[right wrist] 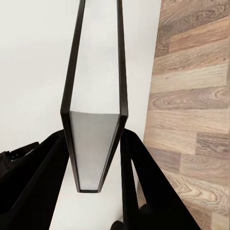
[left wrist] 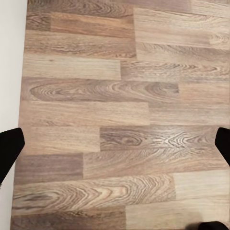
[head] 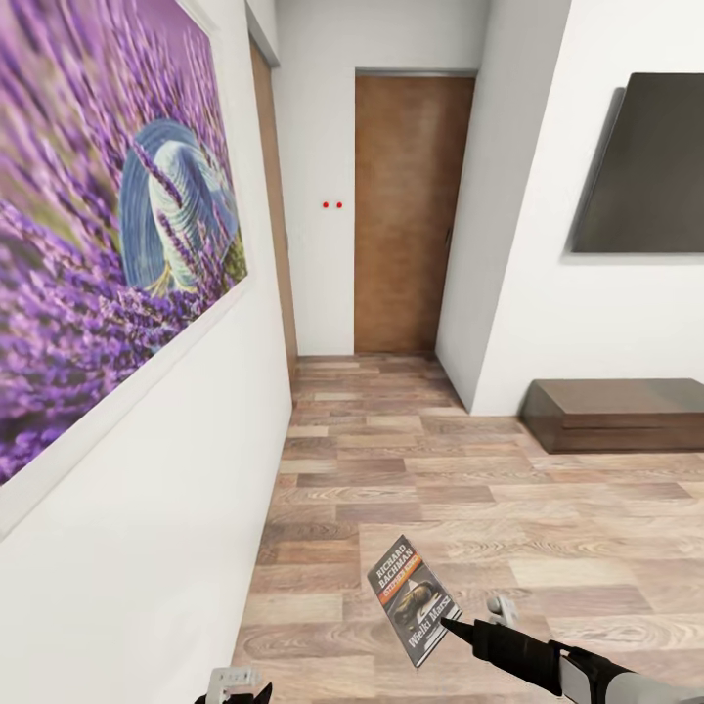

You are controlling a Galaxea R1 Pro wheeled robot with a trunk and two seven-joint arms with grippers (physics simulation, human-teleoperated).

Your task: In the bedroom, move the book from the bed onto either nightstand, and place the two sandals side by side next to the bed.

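My right gripper [head: 452,626] is shut on the book [head: 411,598] and holds it above the wood-plank floor at the lower middle of the head view. The book is a thin paperback with "RICHARD BACHMAN" in white on a dark cover. In the right wrist view the book [right wrist: 93,139] stands edge-on between the black fingers [right wrist: 139,167], its pale page edge towards the camera. My left gripper [head: 235,684] hangs low beside the left wall; its fingers [left wrist: 9,148] are spread wide over bare floor. The bed, nightstand and sandals are out of view.
I am in a hallway with a wood-plank floor [head: 411,469]. A white wall with a large lavender picture [head: 108,225] runs close on the left. A brown door [head: 411,210] closes the far end. On the right, a dark wall panel [head: 640,166] hangs above a low dark brown cabinet [head: 616,413].
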